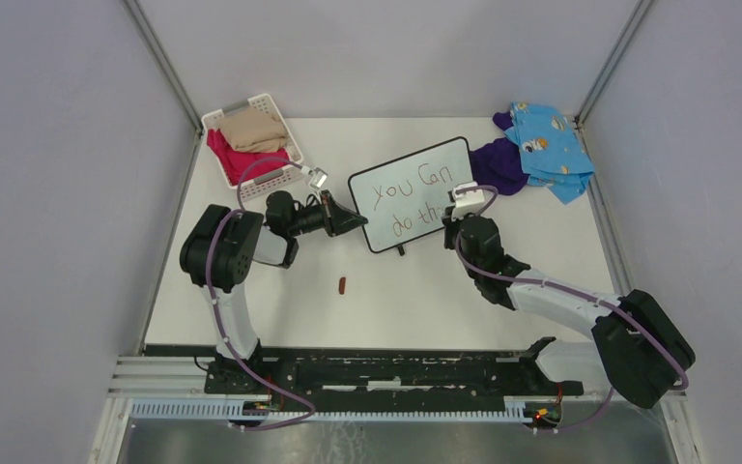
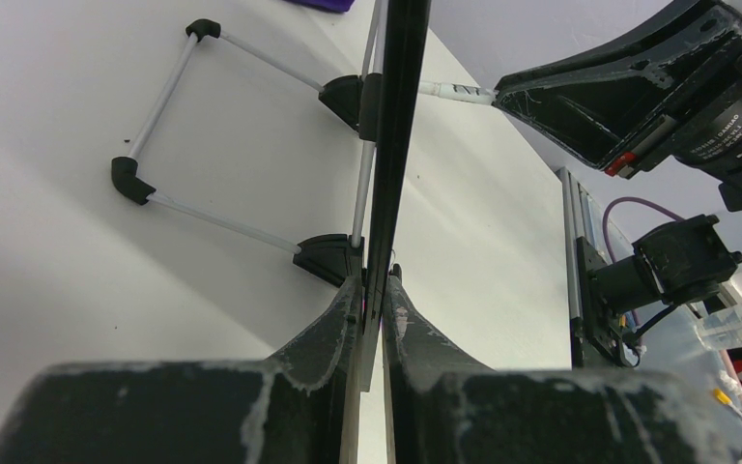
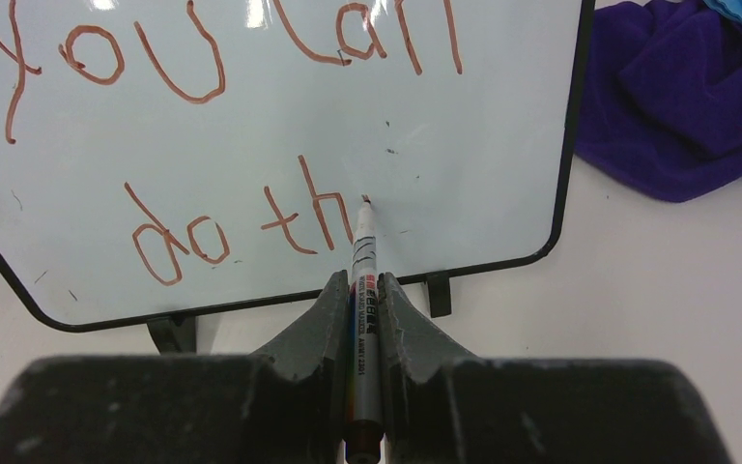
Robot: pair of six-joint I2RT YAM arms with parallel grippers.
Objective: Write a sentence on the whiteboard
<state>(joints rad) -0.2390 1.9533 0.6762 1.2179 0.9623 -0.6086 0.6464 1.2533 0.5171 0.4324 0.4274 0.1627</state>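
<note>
The whiteboard (image 1: 401, 179) stands tilted mid-table on its wire stand (image 2: 159, 97). My left gripper (image 1: 356, 220) is shut on its left edge; in the left wrist view the board (image 2: 393, 145) runs edge-on between my jaws (image 2: 375, 290). The sentence (image 3: 203, 145) reads "you can" above "do th" in reddish-brown strokes. A white marker (image 3: 361, 290) is clamped in my shut right gripper (image 3: 362, 290), its tip touching the board just right of the "h". From above, the right gripper (image 1: 464, 215) hides the end of the second line.
A white basket (image 1: 272, 166) with pink and tan cloth sits back left. Purple cloth (image 1: 498, 164) and blue patterned cloth (image 1: 546, 145) lie back right, close to the board's right edge. A small brown marker cap (image 1: 343, 285) lies on the table in front.
</note>
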